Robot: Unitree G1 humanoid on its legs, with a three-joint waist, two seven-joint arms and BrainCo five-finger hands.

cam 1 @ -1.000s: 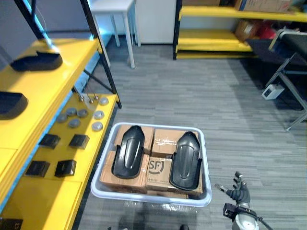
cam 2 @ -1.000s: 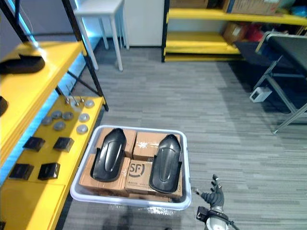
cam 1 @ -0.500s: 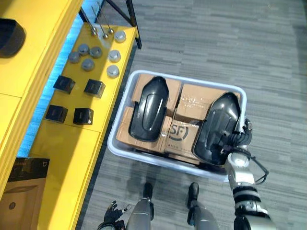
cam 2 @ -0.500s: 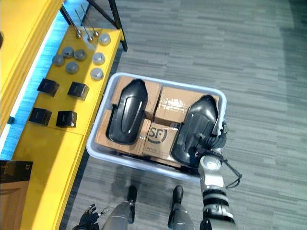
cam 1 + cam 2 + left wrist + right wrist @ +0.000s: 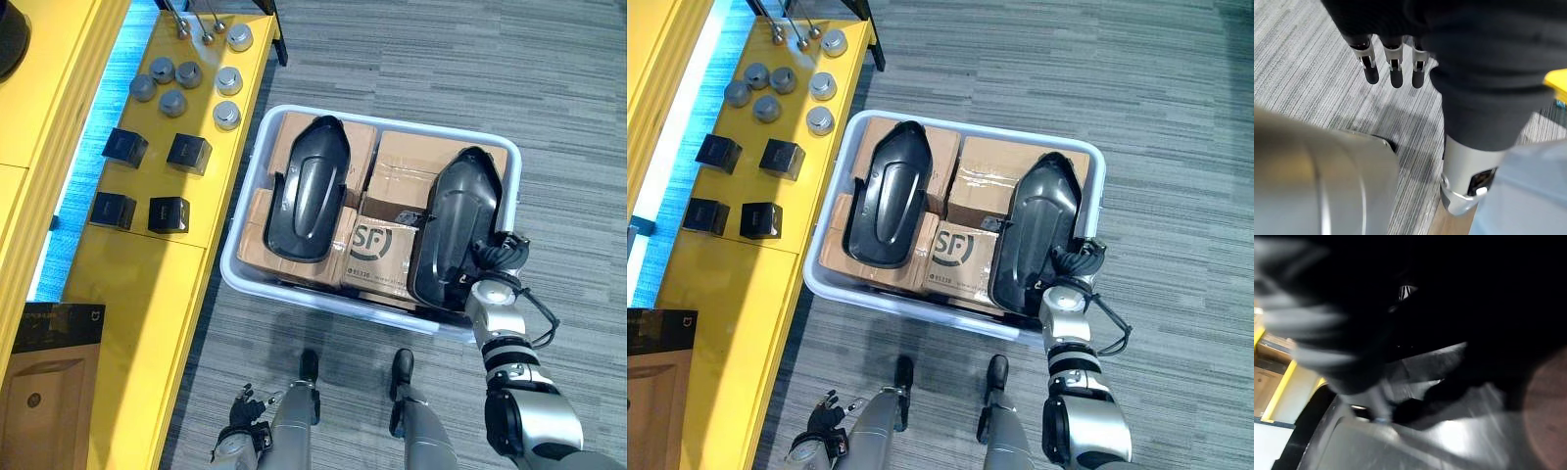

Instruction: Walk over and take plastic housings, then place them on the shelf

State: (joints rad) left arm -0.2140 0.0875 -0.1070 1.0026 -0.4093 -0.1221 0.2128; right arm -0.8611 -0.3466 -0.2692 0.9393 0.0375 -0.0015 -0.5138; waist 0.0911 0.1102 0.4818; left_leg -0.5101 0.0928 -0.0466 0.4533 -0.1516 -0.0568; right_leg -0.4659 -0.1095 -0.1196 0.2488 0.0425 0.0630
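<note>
Right wrist view gives little: a glossy black curved surface (image 5: 1415,440) lies very close before the camera, and the right hand's own fingers are lost in dark blur, so whether they are closed on anything cannot be told. From the head, the right hand (image 5: 495,257) sits at the near right edge of the right-hand black moulded plastic housing (image 5: 460,225), its fingertips hidden against the dark shell. A brown carton with a black top (image 5: 54,328) on the yellow shelf (image 5: 127,294) is cut off by the picture's edge.

Both housings lie face up on brown cardboard boxes (image 5: 431,162) inside a white plastic bin (image 5: 230,266) on the grey striped floor (image 5: 441,59); the left-hand black housing (image 5: 309,186) is untouched. On the shelf beside the bin stand grey round discs (image 5: 174,101) and small black cubes (image 5: 188,152).

A second ago the right hand was low at the right, clear of the bin; half a second ago it had reached the housing's near end, and it remains there. The whole picture has shifted since, so the head camera has moved; the housings lie as before.

The right forearm reaches forward from the lower right, wrist over the bin's near rim. The left hand (image 5: 240,411) hangs low by the leg, its fingers (image 5: 1396,73) straight and relaxed above the floor, holding nothing.
</note>
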